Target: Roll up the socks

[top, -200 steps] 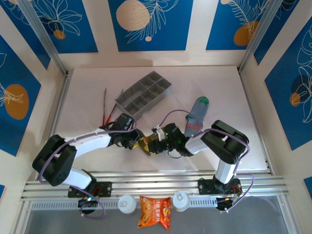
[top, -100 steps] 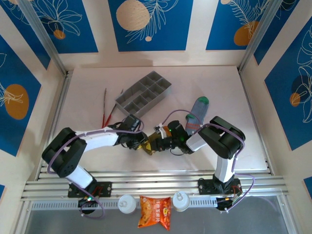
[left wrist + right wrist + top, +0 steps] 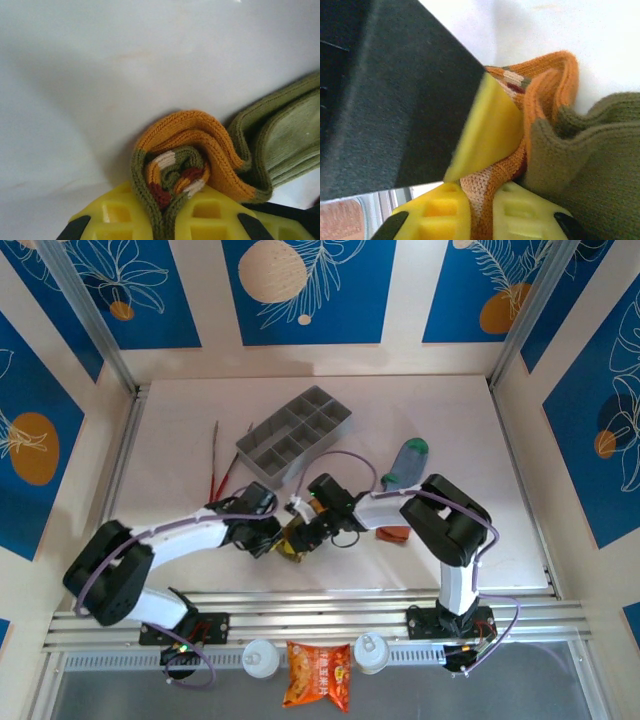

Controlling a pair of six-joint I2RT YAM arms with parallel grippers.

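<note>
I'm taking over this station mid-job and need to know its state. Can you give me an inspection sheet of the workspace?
Surface: white table, no spills seen.
Job's things: olive sock partly rolled, its orange end curled inward; grey-blue sock lies flat and unrolled to its right.
Clutter: grey tray, compartments look empty; thin sticks left of it; snack bag on the near rail.
Grippers: left gripper and right gripper both shut on the olive sock, from opposite sides.
Cables: purple cable loops over the table between the tray and the grey-blue sock.
Surroundings: blue patterned panels on the walls.
</note>
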